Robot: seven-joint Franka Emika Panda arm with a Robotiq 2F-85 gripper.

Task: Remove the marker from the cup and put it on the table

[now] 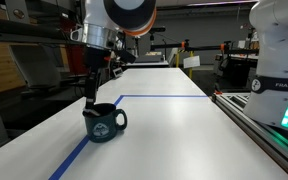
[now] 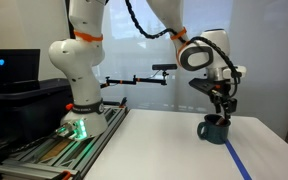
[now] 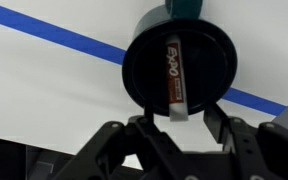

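The dark teal-green cup (image 1: 105,122) stands on the white table (image 1: 174,135) beside a blue tape line, and shows in both exterior views (image 2: 214,128). In the wrist view I look straight down into the cup (image 3: 179,40). The marker (image 3: 175,80) leans inside it, with a dark red-labelled body and a pale end over the rim. My gripper (image 3: 177,118) is open, one finger on each side of the marker's end, not touching it. It hangs just above the cup's rim (image 1: 91,100) (image 2: 221,112).
Blue tape lines (image 1: 164,97) cross the table. A metal-railed bench with the white robot base (image 2: 79,70) and a green light runs along one table edge (image 1: 274,110). A dark monitor (image 2: 9,65) stands beyond it. Lab clutter lies behind the table's far end.
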